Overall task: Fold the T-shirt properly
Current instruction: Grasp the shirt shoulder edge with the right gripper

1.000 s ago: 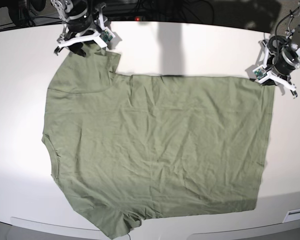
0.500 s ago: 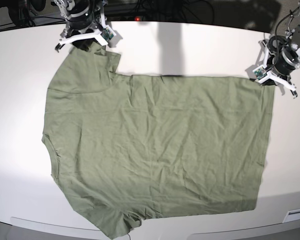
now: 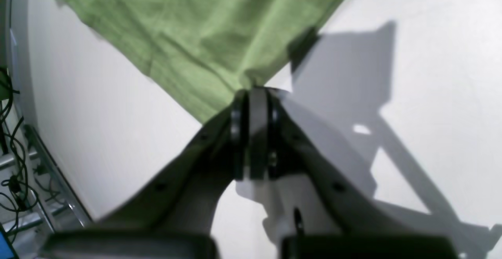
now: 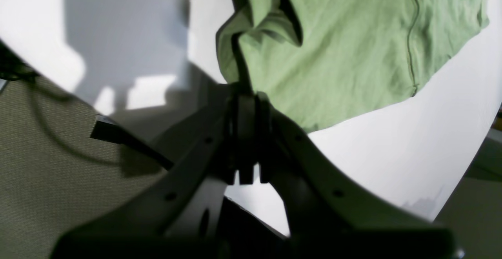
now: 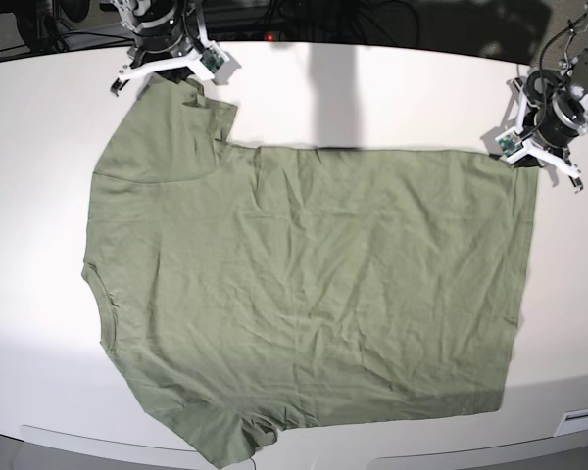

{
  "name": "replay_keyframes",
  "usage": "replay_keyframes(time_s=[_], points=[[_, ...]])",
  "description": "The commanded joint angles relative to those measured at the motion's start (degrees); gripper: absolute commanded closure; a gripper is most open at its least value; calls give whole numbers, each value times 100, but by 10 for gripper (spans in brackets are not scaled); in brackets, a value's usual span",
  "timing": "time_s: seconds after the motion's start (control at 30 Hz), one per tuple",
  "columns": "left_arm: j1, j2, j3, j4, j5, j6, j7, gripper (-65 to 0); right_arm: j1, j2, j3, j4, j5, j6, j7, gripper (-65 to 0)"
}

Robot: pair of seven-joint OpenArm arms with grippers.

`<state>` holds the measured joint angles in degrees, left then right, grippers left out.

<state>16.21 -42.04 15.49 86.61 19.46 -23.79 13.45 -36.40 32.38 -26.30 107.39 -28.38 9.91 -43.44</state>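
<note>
Keeping both grippers, right (image 5: 179, 73) at eleven o'clock and left (image 5: 516, 159) at two, pinched on the green T-shirt (image 5: 314, 284), holding almost still, edge taut.

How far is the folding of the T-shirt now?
Done: the green T-shirt lies spread out, but I see no finished fold.
In hand: the left gripper pinches its far corner, the right gripper its far sleeve.
Left: apparently all the main folds, since the body is wide open.
</note>
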Motion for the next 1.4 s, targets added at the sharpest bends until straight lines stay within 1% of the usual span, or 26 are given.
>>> replay_keyframes(time_s=[0.0, 0.5, 0.77, 1.2, 1.3, 1.37], points=[[28, -70, 0, 11, -2, -153, 61, 0, -81, 63, 2, -15, 133, 118, -205, 0], [28, -70, 0, 11, -2, -153, 61, 0, -94, 66, 2, -15, 133, 116, -203, 0], [28, -70, 0, 11, -7, -151, 59, 0, -94, 192, 2, -15, 133, 118, -205, 0], [28, -70, 0, 11, -4, -151, 63, 0, -94, 190, 2, -15, 133, 114, -203, 0], [28, -68, 0, 11, -9, -151, 59, 0, -94, 190, 2, -15, 133, -22, -203, 0], [28, -70, 0, 11, -7, -151, 61, 0, -94, 192, 2, -13, 133, -57, -205, 0]])
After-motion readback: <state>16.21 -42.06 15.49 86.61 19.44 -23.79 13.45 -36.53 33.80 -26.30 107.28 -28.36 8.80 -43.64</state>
